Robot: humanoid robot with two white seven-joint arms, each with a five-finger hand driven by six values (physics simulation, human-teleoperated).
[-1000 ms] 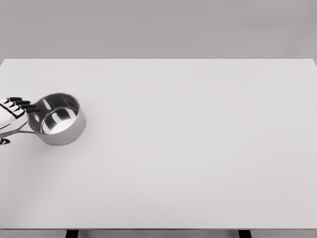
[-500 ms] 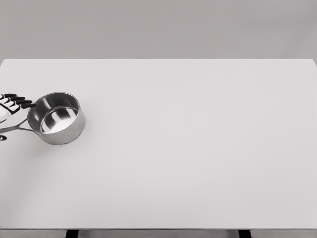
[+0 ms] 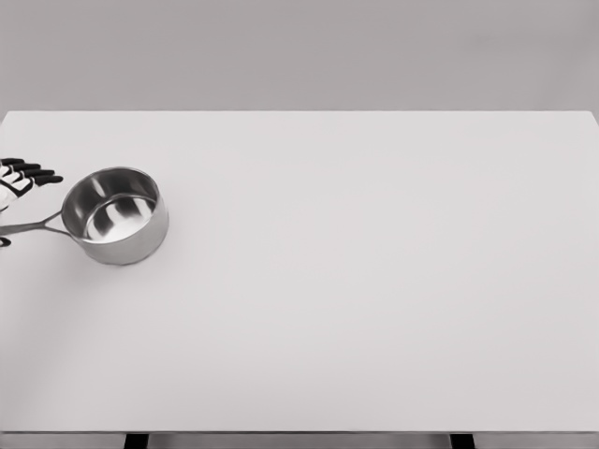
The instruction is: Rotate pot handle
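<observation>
Here, pot [image 3: 116,217] beside left hand [image 3: 17,182], handle [image 3: 30,225] below

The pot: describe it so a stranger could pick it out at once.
On the wide white table, look near the left edge. The pot stands there upright, a small shiny steel saucepan, its thin handle pointing left toward the left hand. Nothing else there is metal.

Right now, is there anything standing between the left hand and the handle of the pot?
Nothing visible stands between them. The left hand is at the left edge of the picture, just above the handle of the pot, with only bare table around. Whether the hand touches the handle cannot be told, since it is partly cut off.
</observation>
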